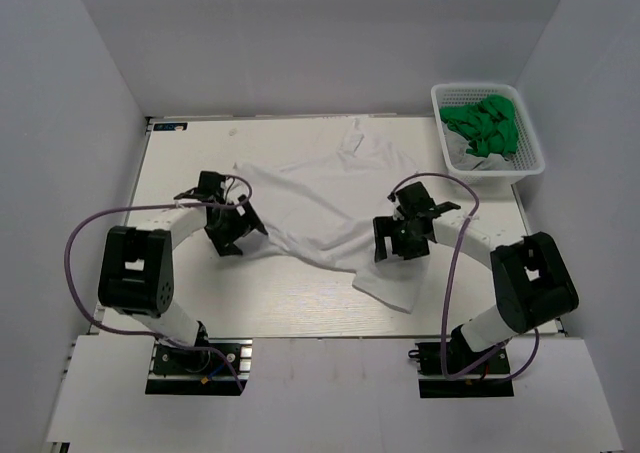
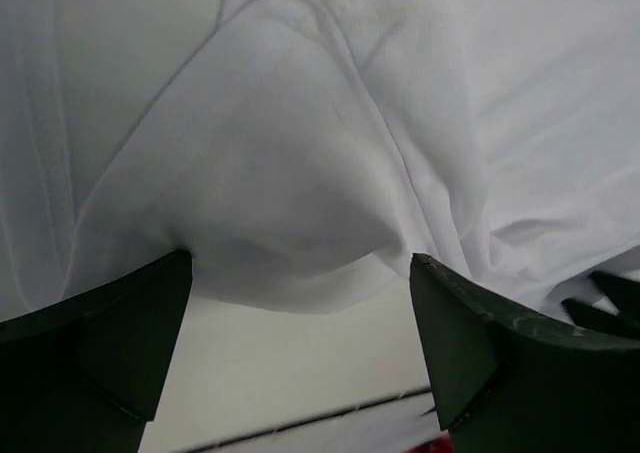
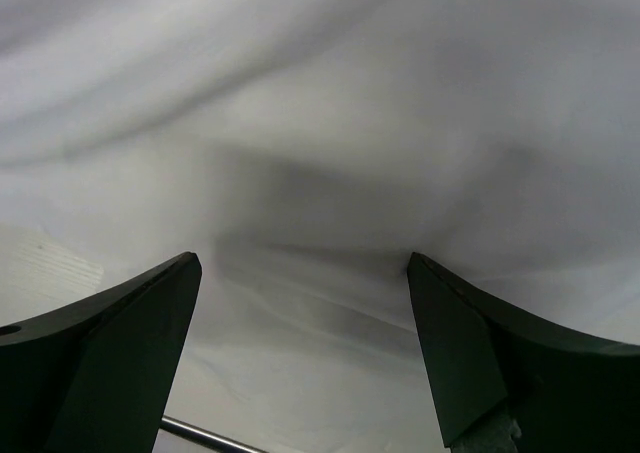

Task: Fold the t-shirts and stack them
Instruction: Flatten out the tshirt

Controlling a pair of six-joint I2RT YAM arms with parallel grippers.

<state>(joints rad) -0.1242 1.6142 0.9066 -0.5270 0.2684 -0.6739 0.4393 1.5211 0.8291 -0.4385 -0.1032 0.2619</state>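
The left fingers (image 2: 105,338) are spread wide, low over a rumpled edge of the white t-shirt (image 1: 320,201), clamping nothing. The t-shirt lies crumpled across the middle of the tabletop (image 1: 270,303), one flap trailing toward the near edge. The right fingers (image 3: 110,343) are wide apart too, just above the cloth, gripping nothing. Far right, a white basket (image 1: 531,165) holds green cloth (image 1: 485,128).
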